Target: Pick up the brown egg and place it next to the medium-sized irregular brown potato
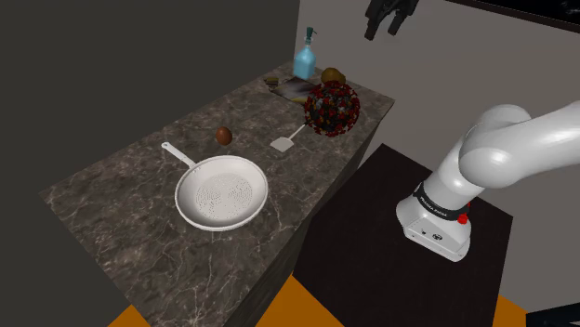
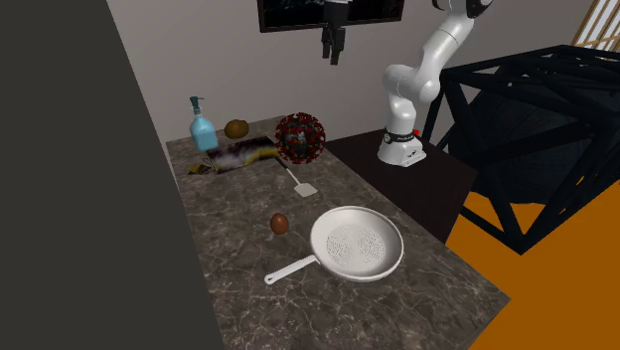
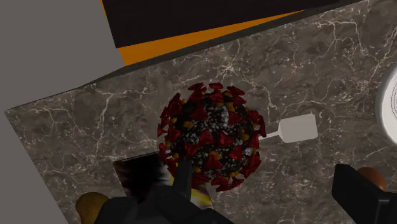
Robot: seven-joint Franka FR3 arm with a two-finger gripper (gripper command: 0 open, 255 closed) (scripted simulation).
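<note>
Jaws apart and empty, our gripper hangs above the spiky red ball; approach step, we judge, needing a descent toward the brown egg by the pan.

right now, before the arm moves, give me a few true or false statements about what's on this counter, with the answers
1. The brown egg lies inside the white strainer pan. False: it lies on the counter beside the pan, near its handle.
2. The gripper is open and holds nothing. True.
3. The potato sits close to the blue bottle. True.
4. The gripper hovers just over the egg. False: it hangs high above the spiky red ball, well away from the egg.
</note>
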